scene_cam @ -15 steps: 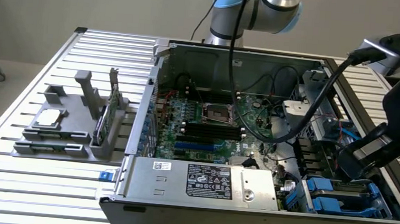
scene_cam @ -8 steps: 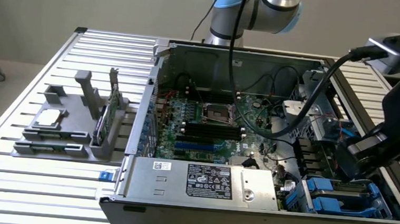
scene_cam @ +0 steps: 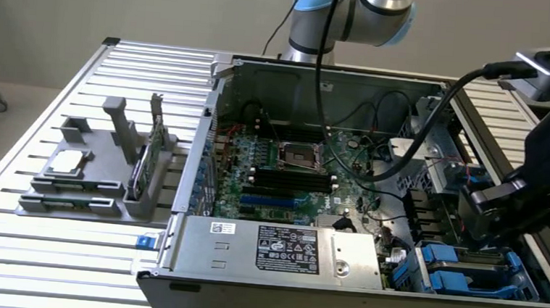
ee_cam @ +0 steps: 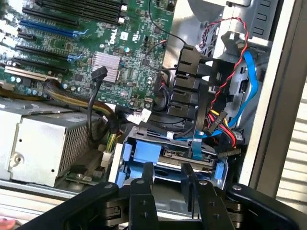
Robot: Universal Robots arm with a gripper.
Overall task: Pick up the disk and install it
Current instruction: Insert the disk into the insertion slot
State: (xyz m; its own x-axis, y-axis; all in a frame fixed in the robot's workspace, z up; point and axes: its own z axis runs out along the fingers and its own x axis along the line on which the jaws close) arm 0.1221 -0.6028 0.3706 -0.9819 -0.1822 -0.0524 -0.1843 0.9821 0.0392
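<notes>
The disk [ee_cam: 184,155], a flat grey drive framed by blue plastic rails [ee_cam: 144,151], lies in the drive bay at the corner of the open computer case. My gripper [ee_cam: 166,175] is right over its near edge. The two black fingers [ee_cam: 145,178] stand apart with only the grey surface showing between them. I cannot tell whether they touch the disk. In the exterior view the gripper [scene_cam: 478,228] hangs at the exterior view's right, just above the bay's blue carriers [scene_cam: 460,274].
The motherboard [scene_cam: 284,173] fills the case floor, and the silver power supply [scene_cam: 278,250] lies at the front. Red, black and blue cables [ee_cam: 225,110] run close behind the bay. A grey fixture [scene_cam: 89,177] holding a chip and a green card stands at the exterior view's left.
</notes>
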